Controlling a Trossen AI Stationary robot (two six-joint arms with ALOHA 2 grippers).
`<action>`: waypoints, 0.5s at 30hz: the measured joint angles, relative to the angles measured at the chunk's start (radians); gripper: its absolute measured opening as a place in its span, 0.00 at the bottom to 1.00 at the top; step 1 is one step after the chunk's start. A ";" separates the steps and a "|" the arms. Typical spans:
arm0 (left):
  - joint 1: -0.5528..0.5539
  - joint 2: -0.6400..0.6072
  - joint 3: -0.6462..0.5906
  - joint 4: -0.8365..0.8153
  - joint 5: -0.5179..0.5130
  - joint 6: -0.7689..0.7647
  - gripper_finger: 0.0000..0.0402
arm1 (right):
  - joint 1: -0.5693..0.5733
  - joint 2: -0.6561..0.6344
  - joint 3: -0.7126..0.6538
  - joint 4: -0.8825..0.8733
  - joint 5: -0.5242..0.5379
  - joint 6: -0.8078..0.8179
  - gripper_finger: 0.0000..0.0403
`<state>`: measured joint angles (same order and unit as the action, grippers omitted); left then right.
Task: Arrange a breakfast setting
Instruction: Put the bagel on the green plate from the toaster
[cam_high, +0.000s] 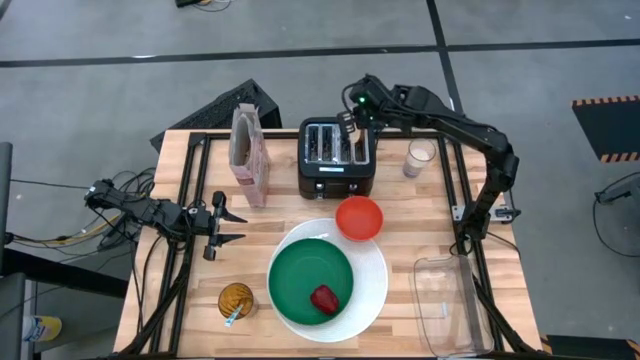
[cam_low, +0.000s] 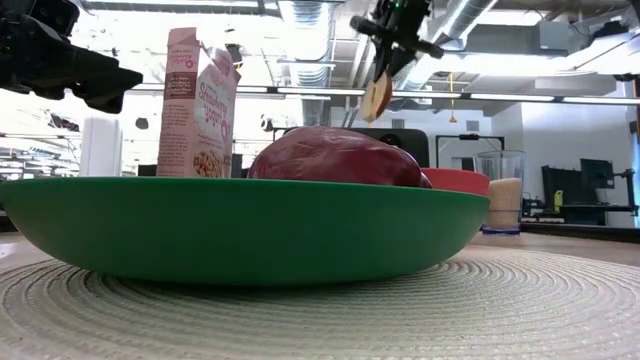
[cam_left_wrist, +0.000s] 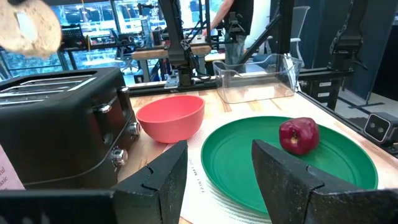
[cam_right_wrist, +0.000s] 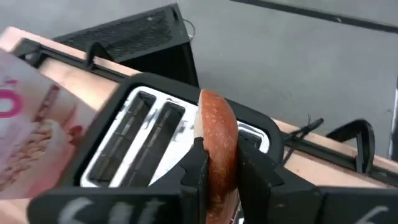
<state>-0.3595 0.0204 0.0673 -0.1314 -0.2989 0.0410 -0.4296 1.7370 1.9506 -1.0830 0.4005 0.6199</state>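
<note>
Right claw (cam_right_wrist: 219, 163) pinches one bagel half (cam_right_wrist: 217, 134) above the single toaster (cam_high: 336, 156); left claw (cam_high: 228, 226) stands spread, empty, over the desk (cam_high: 420, 215).

My right arm reaches to the table's far edge, my right gripper (cam_right_wrist: 219, 168) raised, fingers pinched on a bagel half (cam_right_wrist: 219, 140). My left arm lies low at the left side, left gripper (cam_high: 228, 226) parted, holding nothing.
</note>
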 joint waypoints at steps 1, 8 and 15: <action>0.000 0.000 0.000 0.000 0.000 0.000 0.42 | 0.002 0.000 0.015 -0.004 -0.016 -0.002 0.21; 0.000 0.000 0.000 0.000 0.000 0.000 0.42 | 0.011 0.000 0.106 -0.023 -0.176 -0.071 0.20; 0.000 0.000 0.000 0.000 0.000 0.000 0.42 | 0.014 -0.017 0.134 -0.028 -0.341 -0.136 0.20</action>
<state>-0.3595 0.0204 0.0673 -0.1314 -0.2985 0.0408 -0.4157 1.7196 2.0850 -1.1110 0.0595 0.4837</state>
